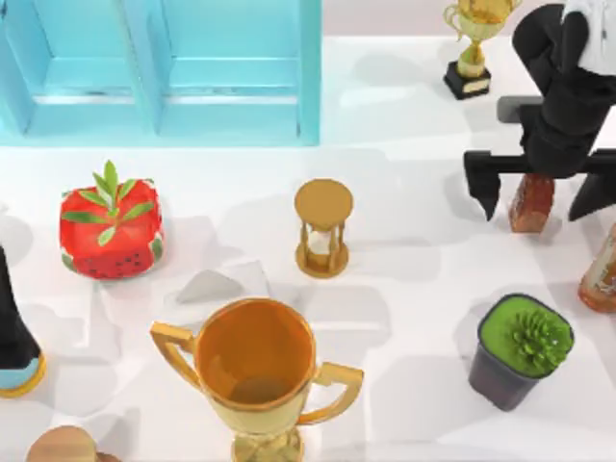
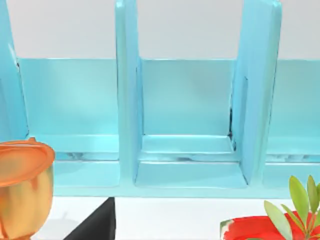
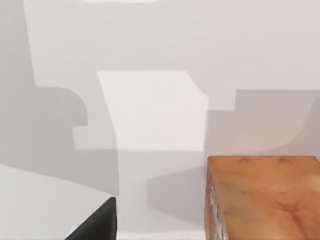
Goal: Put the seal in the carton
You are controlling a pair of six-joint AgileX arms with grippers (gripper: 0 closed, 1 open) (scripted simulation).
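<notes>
at the top view's far left edge the left arm [image 1: 14, 337] sits parked low over the counter [image 1: 404, 318], and i cannot tell how its gripper stands. the blue carton [image 1: 159, 72] spans the back left, its upright dividers seen close in the left wrist view [image 2: 127, 100]. in front of it lies a red strawberry-patterned box [image 1: 111, 231] with green leaves on top. a large gold trophy cup [image 1: 255, 371] stands at the front, near the middle, and a small wooden hourglass [image 1: 322, 228] stands upright behind it. a potted green succulent [image 1: 522, 348] sits at the front right, and a small gold trophy [image 1: 474, 43] on a black base stands at the back right.

the right gripper [image 1: 544, 188] hangs at the right side with its 2 black fingers spread wide. the seal [image 1: 531, 202], a mottled reddish-brown block, stands upright on the counter between those fingers, nearer the right one, with neither finger pressed to it. the right wrist view shows the seal's glossy top [image 3: 262, 197] close below. an orange-brown bottle-like thing [image 1: 602, 271] stands at the right edge, just beside the gripper.
</notes>
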